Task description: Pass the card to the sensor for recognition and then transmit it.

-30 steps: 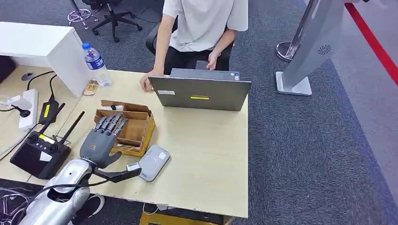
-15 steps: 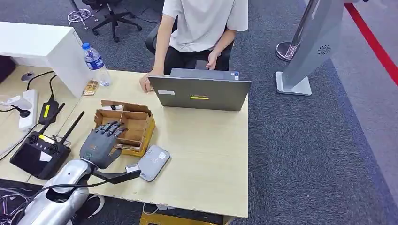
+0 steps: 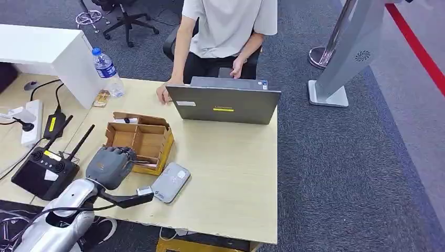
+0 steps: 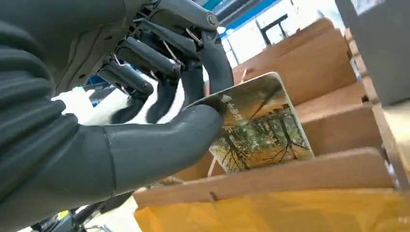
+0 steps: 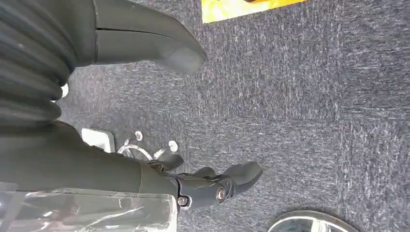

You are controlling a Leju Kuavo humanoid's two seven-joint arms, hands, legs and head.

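A card (image 4: 261, 125) printed with trees stands in a front slot of the brown cardboard box (image 3: 141, 137). My left hand (image 3: 107, 164) is curled over the box's near edge. In the left wrist view its thumb (image 4: 159, 140) presses the card's face while a dark finger sits behind the card's top edge, so the card is pinched. The card's lower part is hidden behind the box wall (image 4: 290, 176). The grey sensor pad (image 3: 170, 181) lies flat on the table just right of that hand. My right hand (image 5: 145, 46) hangs over grey carpet, thumb and fingers apart, holding nothing.
A person sits behind a grey laptop (image 3: 225, 105) at the table's far edge, one hand resting beside it. A water bottle (image 3: 107, 71) and a white cabinet (image 3: 47, 52) stand at the far left. A black remote controller (image 3: 44, 170) lies left of my arm.
My left hand's fingers were stretched out over the box. They have curled down into it and closed on the card, and the hand has sunk a little toward me.
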